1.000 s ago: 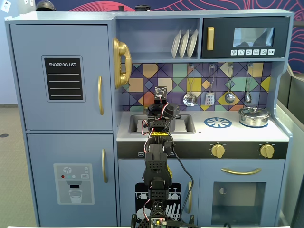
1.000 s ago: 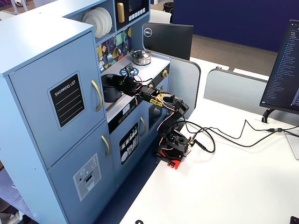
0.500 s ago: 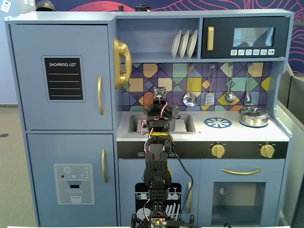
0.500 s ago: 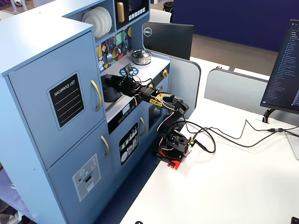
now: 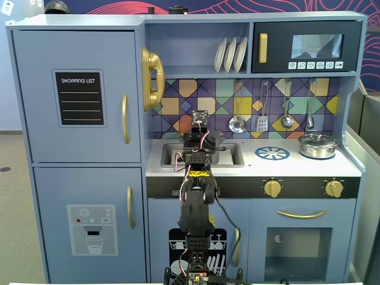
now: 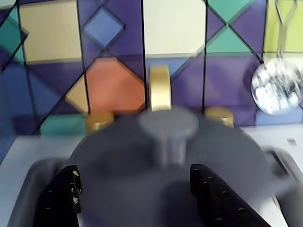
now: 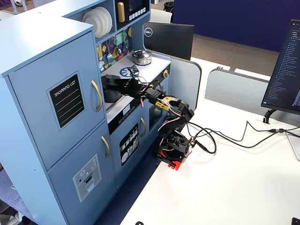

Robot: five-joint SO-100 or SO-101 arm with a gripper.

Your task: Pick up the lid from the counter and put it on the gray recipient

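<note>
The dark gray lid (image 6: 123,156), a flat disc with a central knob (image 6: 168,125), fills the lower half of the wrist view. It appears to lie on top of the gray recipient (image 7: 108,93), which stands in the sink of the toy kitchen. My gripper (image 6: 142,198) is open. Its black fingers (image 6: 61,194) stand wide apart on either side, just short of the knob, and nothing is held between them. In the side fixed view the gripper (image 7: 118,83) hovers at the lid's near edge. In the front fixed view the arm hides most of the pot and lid.
A gold faucet (image 6: 160,87) rises right behind the pot, against the tiled backsplash. A shiny silver pot (image 5: 317,145) stands at the counter's right end, next to a blue burner (image 5: 272,153). Utensils (image 5: 237,123) hang above the counter. The sink walls (image 5: 233,155) surround the pot.
The arm has shifted: its elbow and forearm have sunk a little, and the gripper still sits over the sink. The pot and lid have not moved.
</note>
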